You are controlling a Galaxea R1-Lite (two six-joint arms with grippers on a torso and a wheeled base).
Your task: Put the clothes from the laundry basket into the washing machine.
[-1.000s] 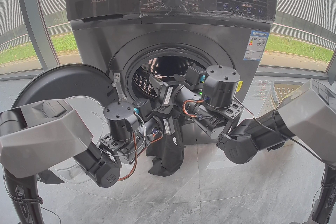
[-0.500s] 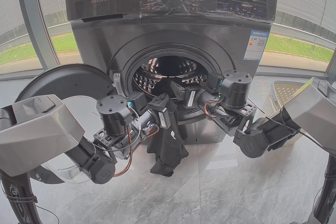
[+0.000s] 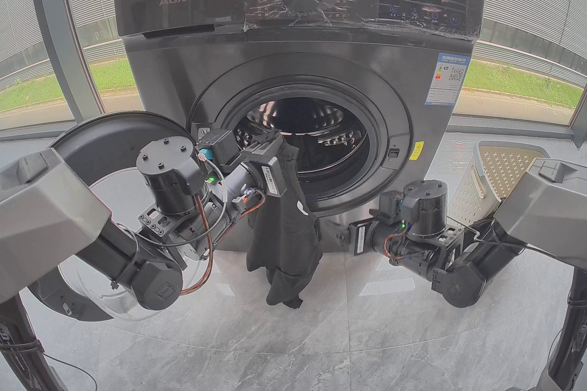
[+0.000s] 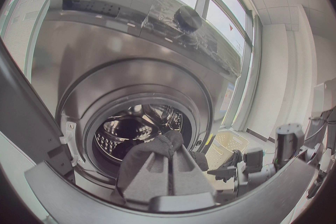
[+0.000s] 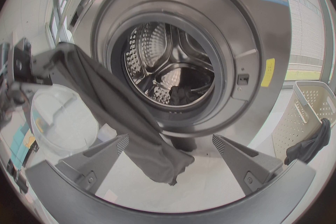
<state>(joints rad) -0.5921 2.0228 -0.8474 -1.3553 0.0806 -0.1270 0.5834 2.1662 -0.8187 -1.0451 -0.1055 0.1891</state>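
left pincer (image 3: 281,151) rose, black garment (image 3: 284,236) dangling beneath its closed tips.

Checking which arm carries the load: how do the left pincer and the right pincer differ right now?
The left pincer is shut on a black garment; the right pincer is open and empty. The left pincer sits high, beside the washing machine opening; the right pincer is lower, below that opening. Both face the washing machine.
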